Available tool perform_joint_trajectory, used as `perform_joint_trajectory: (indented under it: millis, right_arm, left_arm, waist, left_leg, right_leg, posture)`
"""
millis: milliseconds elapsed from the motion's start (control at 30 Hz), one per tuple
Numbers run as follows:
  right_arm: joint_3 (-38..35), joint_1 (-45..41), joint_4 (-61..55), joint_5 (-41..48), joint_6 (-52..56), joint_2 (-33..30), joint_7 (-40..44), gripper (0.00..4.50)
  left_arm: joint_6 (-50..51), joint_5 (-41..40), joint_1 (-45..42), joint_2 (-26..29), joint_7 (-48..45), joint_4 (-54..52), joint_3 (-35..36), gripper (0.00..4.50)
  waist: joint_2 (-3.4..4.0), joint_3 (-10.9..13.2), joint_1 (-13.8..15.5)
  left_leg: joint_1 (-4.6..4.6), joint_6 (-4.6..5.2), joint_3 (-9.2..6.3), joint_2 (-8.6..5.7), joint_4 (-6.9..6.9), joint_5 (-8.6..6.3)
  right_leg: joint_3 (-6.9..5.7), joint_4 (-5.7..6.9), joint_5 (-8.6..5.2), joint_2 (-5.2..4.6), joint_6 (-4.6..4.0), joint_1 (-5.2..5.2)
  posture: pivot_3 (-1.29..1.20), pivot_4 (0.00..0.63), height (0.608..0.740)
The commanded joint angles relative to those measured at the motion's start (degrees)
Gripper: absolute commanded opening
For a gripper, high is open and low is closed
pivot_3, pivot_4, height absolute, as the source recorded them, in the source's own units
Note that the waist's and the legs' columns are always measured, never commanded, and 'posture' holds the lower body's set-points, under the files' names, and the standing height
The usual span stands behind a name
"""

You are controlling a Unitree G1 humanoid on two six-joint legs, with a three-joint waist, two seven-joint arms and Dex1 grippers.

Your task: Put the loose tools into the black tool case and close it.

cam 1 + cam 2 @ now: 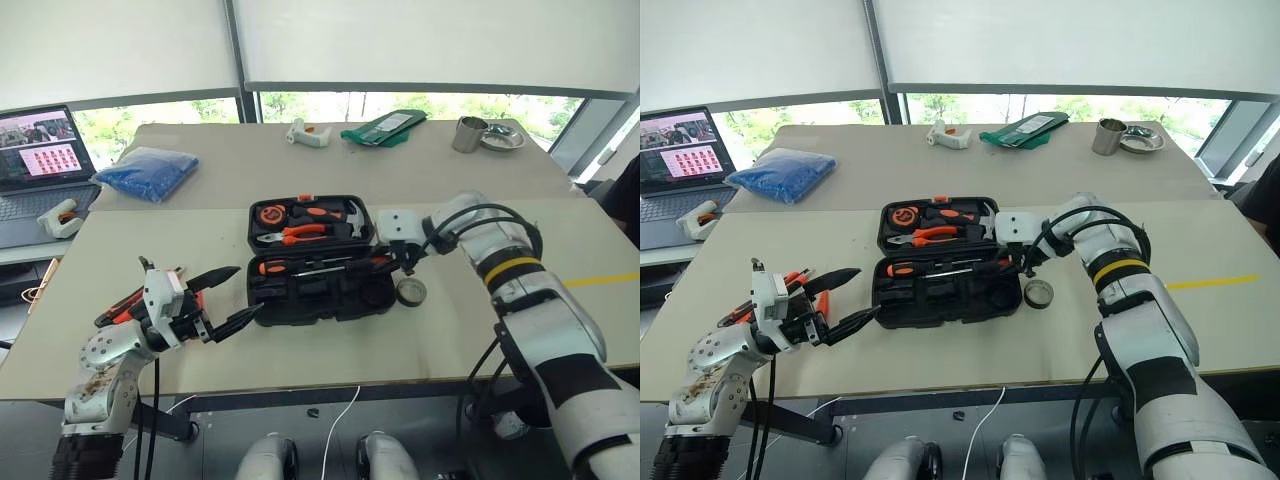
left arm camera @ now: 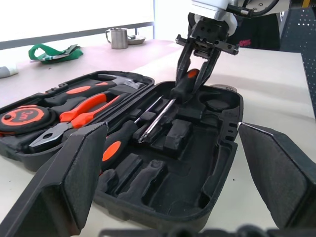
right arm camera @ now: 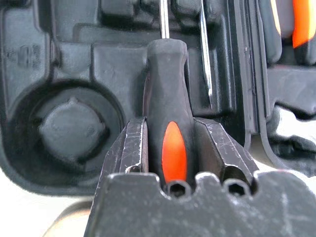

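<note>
Beige tables [image 1: 200, 225] are backed by shaded windows [image 1: 430, 45] (laptop [image 1: 40, 160] nearby); right gripper [image 2: 195, 74] pinches a screwdriver [image 2: 185, 89] over the black tool case [image 1: 300, 300], left gripper [image 1: 228, 297] spread.

Open black tool case [image 1: 310, 290]; orange-black screwdriver [image 2: 183, 89] tilted over its near half.

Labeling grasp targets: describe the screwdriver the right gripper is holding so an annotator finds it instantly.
Start at the open black tool case mid-table, then go to its near half, at the end toward the tape roll. The screwdriver is clamped there in the right gripper, its shaft slanting down into the tray. Unlike the second screwdriver lying flat in its recess, this one is tilted, handle raised.
</note>
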Motion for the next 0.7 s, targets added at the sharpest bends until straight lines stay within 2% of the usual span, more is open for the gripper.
perform_joint_trajectory:
  millis: [33,367,567,633,700]
  right_arm:
    - [-1.0,-2.4,1.2,-0.5,-1.0,0.7,-0.8,1.02]
    - [-0.8,-3.4,3.9,-1.6,0.8,3.6,-2.3,1.02]
    - [-0.3,-3.2,4.6,-3.2,0.1,2.4,-1.6,1.02]
    - [-0.8,-3.2,4.4,-2.8,-0.2,2.4,-1.4,2.03]
    - [-1.5,-3.5,4.2,-2.3,-2.0,2.4,-2.2,2.60]
  left_arm:
    - [-0.6,0.0,-0.6,0.0,0.8,-2.3,-0.5,4.50]
    - [-0.4,0.2,0.1,0.0,2.3,-3.6,-1.5,4.50]
    - [1.0,-0.7,1.0,1.0,3.2,-6.2,-0.7,4.50]
    - [1.8,-0.9,0.9,1.3,3.6,-6.9,-0.4,4.50]
    - [2.6,-1.1,0.6,1.5,4.0,-7.4,-0.4,4.50]
  waist:
    - [0.00,0.0,0.0]
    - [0.00,0.0,0.0]
    - [0.00,0.0,0.1]
    - [0.00,0.0,0.2]
    - [0.00,0.0,0.2]
  left_leg:
    - [0.00,-0.02,-0.01,0.01,0.00,0.01]
    - [0.00,-0.05,-0.02,0.01,0.00,0.05]
    - [0.00,-0.05,-0.03,0.01,-0.02,0.04]
    - [0.00,-0.05,-0.04,0.01,-0.02,0.04]
    - [0.00,-0.05,-0.05,0.01,-0.02,0.04]
  right_leg:
    - [0.00,0.01,0.01,0.02,-0.03,-0.01]
    - [0.02,0.03,0.03,0.04,-0.06,-0.02]
    - [0.02,0.02,0.02,0.03,-0.07,-0.03]
    - [0.02,0.02,0.02,0.04,-0.07,-0.02]
    - [0.02,0.02,0.02,0.03,-0.08,-0.02]
  posture:
    - [0.00,0.150,0.740]
    - [0.00,0.150,0.740]
    - [0.00,0.150,0.740]
    - [0.00,0.150,0.740]
    - [0.00,0.150,0.740]
